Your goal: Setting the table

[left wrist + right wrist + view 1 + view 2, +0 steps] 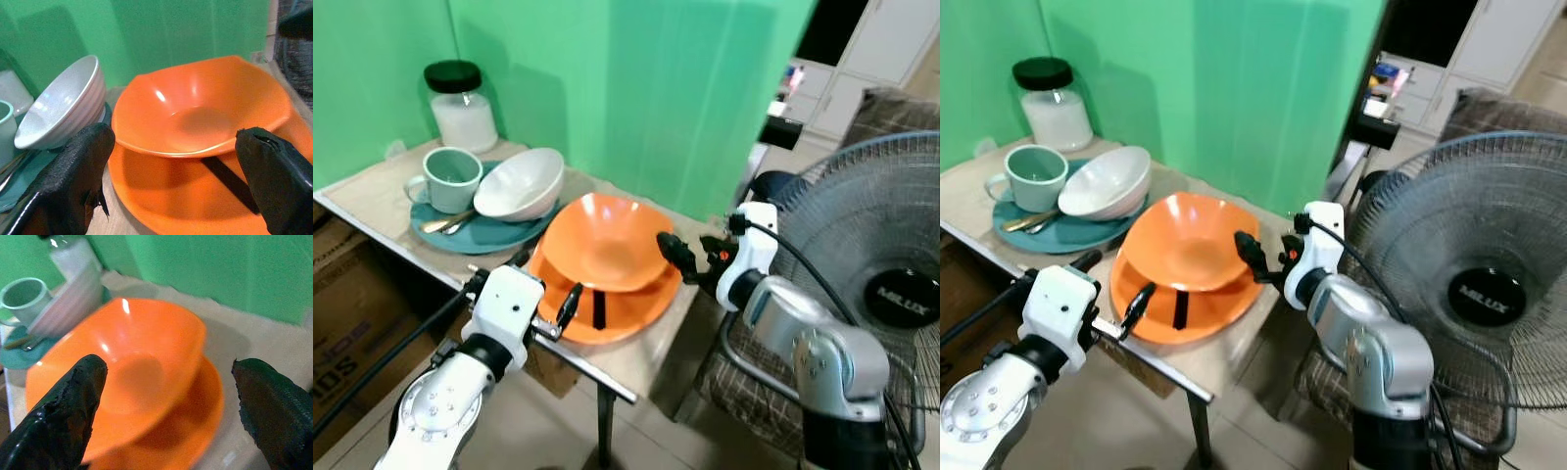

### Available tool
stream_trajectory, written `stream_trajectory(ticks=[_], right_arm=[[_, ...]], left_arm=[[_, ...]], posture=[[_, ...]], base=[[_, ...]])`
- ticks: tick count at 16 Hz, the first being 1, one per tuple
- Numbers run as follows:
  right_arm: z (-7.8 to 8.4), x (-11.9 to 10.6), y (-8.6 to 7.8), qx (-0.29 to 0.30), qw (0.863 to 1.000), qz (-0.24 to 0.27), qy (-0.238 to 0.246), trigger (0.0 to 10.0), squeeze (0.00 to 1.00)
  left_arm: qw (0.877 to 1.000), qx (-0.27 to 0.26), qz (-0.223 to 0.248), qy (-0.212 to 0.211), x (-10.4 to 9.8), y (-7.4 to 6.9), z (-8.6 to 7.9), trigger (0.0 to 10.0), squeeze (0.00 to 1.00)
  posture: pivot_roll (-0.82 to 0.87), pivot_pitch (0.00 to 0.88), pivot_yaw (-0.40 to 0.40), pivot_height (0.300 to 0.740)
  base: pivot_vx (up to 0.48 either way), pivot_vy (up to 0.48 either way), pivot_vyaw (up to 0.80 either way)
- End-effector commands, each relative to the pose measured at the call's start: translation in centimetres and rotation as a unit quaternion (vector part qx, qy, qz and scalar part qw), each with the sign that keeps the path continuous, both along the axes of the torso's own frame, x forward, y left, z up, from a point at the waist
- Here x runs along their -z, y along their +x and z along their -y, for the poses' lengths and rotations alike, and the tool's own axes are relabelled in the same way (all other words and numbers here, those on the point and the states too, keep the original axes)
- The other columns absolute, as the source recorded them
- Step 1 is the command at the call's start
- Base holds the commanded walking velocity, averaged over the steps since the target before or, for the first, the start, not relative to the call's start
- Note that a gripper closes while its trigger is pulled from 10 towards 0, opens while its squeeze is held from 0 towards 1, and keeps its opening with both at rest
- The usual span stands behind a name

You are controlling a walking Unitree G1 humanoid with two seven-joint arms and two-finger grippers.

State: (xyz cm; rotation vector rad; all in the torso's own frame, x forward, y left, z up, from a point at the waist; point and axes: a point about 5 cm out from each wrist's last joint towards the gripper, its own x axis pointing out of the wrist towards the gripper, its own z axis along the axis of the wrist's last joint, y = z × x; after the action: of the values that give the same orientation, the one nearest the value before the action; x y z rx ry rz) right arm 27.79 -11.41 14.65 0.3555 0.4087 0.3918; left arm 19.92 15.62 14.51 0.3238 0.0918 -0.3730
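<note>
While both arms reach in, the orange bowl point(605, 240) sits on the orange plate point(617, 304) at the worktop point(372, 201) near edge. Left gripper point(570, 302) jaws spread, at the plate's near rim; right gripper point(677, 257) jaws spread, just beside the bowl's right rim. Bowl lies between the 2 grippers, ungrasped.

head looks down, wrists near orange bowl point(200, 110)
</note>
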Motion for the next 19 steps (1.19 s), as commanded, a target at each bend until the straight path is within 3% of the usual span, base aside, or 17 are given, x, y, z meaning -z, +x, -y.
stream_trajectory(ticks=[1, 5, 6, 7, 10, 13, 14, 15, 17, 19], right_arm=[[0.2, 0.0, 0.3, 0.004, 1.0, -0.01, -0.003, 10.0, 1.0], [-0.8, 1.3, 0.7, -0.011, 0.994, -0.103, 0.018, 10.0, 1.0], [-1.4, 1.6, 0.9, -0.008, 0.99, -0.131, 0.051, 10.0, 0.69], [-1.7, 1.8, 1.0, -0.008, 0.987, -0.142, 0.071, 10.0, 0.0], [-2.5, 2.2, 1.5, -0.017, 0.977, -0.167, 0.131, 10.0, 0.0], [-3.1, 2.4, 1.8, -0.022, 0.974, -0.179, 0.139, 9.6, 0.0], [-3.4, 2.8, 2.0, -0.017, 0.971, -0.189, 0.142, 7.9, 0.0], [-3.7, 3.1, 2.1, -0.015, 0.969, -0.195, 0.148, 7.2, 0.0], [-4.4, 3.4, 2.4, -0.017, 0.965, -0.202, 0.165, 3.1, 0.0], [-5.0, 3.1, 2.7, -0.024, 0.958, -0.204, 0.2, 0.0, 0.0]], left_arm=[[1.0, 0.015, 0.003, -0.001, -0.3, -0.3, 0.1, 10.0, 0.0], [0.998, 0.062, -0.028, -0.002, -0.1, -1.5, -0.2, 10.0, 0.0], [0.998, 0.062, -0.031, 0.001, -0.1, -1.6, -0.5, 10.0, 0.0], [0.998, 0.062, -0.031, 0.005, -0.1, -1.7, -0.6, 10.0, 0.0], [0.997, 0.063, -0.034, 0.006, 0.0, -1.8, -0.7, 10.0, 0.0], [0.997, 0.069, -0.036, 0.001, 0.1, -2.0, -0.2, 10.0, 0.0], [0.997, 0.07, -0.036, 0.0, 0.1, -1.9, -0.2, 10.0, 0.0], [0.997, 0.07, -0.036, -0.001, 0.1, -1.9, -0.2, 10.0, 0.0], [0.997, 0.07, -0.036, -0.004, 0.0, -1.9, -0.1, 10.0, 0.0], [0.997, 0.07, -0.035, -0.008, 0.1, -1.9, 0.0, 10.0, 0.0]], posture=[[0.15, 0.0, -0.054, 0.74], [0.16, 0.0, -0.062, 0.74], [0.17, 0.0, -0.063, 0.74], [0.17, 0.0, -0.064, 0.74], [0.18, 0.0, -0.074, 0.74], [0.18, 0.0, -0.075, 0.74], [0.18, 0.0, -0.076, 0.74], [0.18, 0.0, -0.076, 0.74], [0.19, 0.0, -0.076, 0.74], [0.18, 0.0, -0.078, 0.74]], base=[[0.0, 0.0, 0.0], [0.0, 0.0, 0.0], [0.0, 0.0, 0.0], [0.0, 0.0, 0.0], [0.0, 0.0, 0.0], [0.0, 0.0, 0.0], [0.0, 0.0, 0.0], [0.0, 0.0, 0.0], [0.0, 0.0, 0.0], [0.0, 0.0, 0.0]])
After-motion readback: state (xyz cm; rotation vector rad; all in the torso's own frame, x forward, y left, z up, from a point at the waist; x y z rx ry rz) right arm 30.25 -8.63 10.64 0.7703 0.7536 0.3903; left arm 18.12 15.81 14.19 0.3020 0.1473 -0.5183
